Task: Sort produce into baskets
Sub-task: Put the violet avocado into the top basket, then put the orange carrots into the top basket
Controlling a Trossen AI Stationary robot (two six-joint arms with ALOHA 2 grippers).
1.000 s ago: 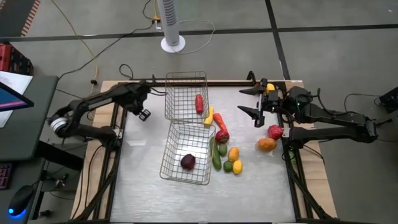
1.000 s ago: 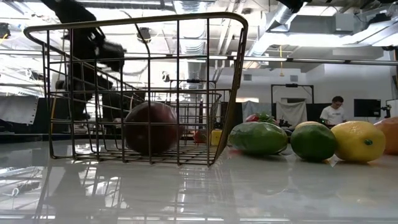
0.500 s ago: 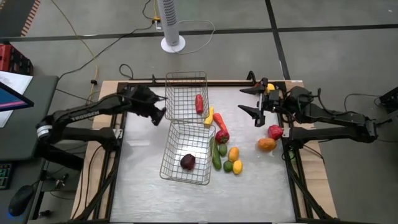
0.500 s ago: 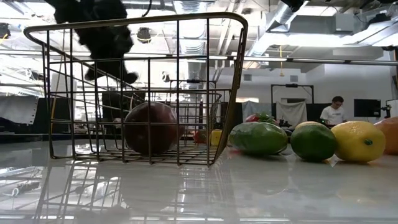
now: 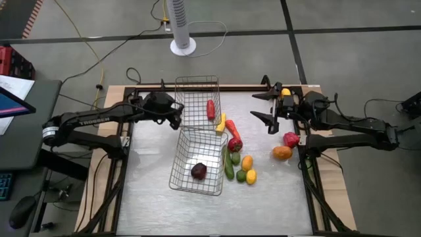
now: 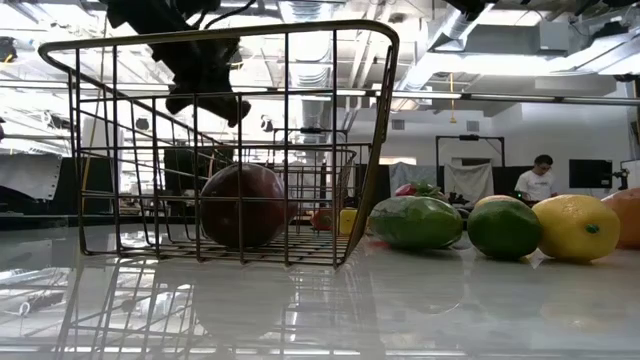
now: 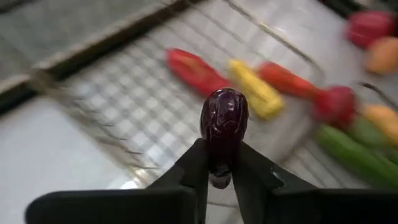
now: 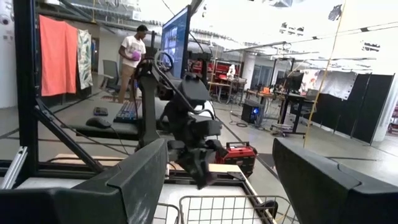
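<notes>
My left gripper [image 5: 175, 116] is shut on a small dark purple aubergine [image 7: 224, 121] above the left rim of the far wire basket [image 5: 196, 99], which holds a red chilli [image 5: 210, 108]. The near basket [image 5: 196, 162] holds a round dark purple piece [image 5: 198, 171]. A yellow piece [image 5: 222, 123], a red pepper [image 5: 234, 139], a green cucumber [image 5: 228, 166] and small orange, green and yellow fruits [image 5: 246, 170] lie right of the baskets. My right gripper [image 5: 262, 107] is open and empty at the far right. My left gripper pinches the aubergine by one end [image 7: 219, 169] between its two fingers [image 7: 193, 167]. The rest of the aubergine sticks out past the fingertips, along the fingers. It is lifted clear, over the far basket's left side.
A red fruit [image 5: 291, 139] and an orange one [image 5: 282, 153] lie by the table's right edge. The arm frames run along both sides. There is bare table left of and in front of the near basket. A person stands in the room behind the table [image 6: 538, 180].
My left gripper has gone toward the table's right edge, from beside the left frame to the far basket's left rim, and has risen in the low view.
</notes>
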